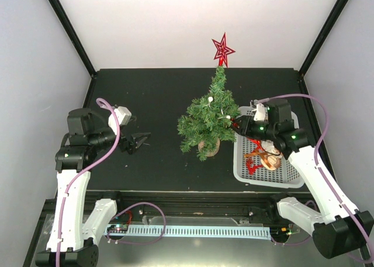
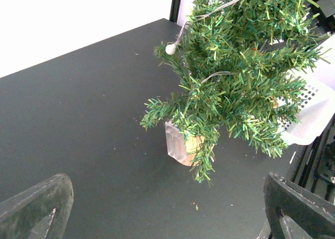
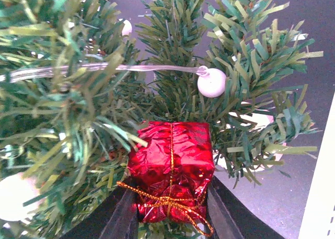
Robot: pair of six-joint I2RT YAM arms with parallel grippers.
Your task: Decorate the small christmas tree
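The small christmas tree (image 1: 207, 118) stands mid-table on its tan wooden base (image 1: 208, 147), with a red star (image 1: 222, 49) on its tip and a clear light string with white bulbs (image 3: 211, 83) across the branches. My right gripper (image 1: 238, 125) is at the tree's right side, shut on a red foil gift box ornament (image 3: 171, 166) tied with gold cord. The box is pressed in among the branches (image 3: 172, 56). My left gripper (image 1: 140, 141) hovers open left of the tree with nothing in it; its wrist view shows the tree (image 2: 241, 77) and base (image 2: 183, 142) ahead.
A white perforated basket (image 1: 242, 167) sits right of the tree, under the right arm, holding more ornaments (image 1: 263, 159) in red and tan. White walls with black posts enclose the table; the arm bases line the near edge.
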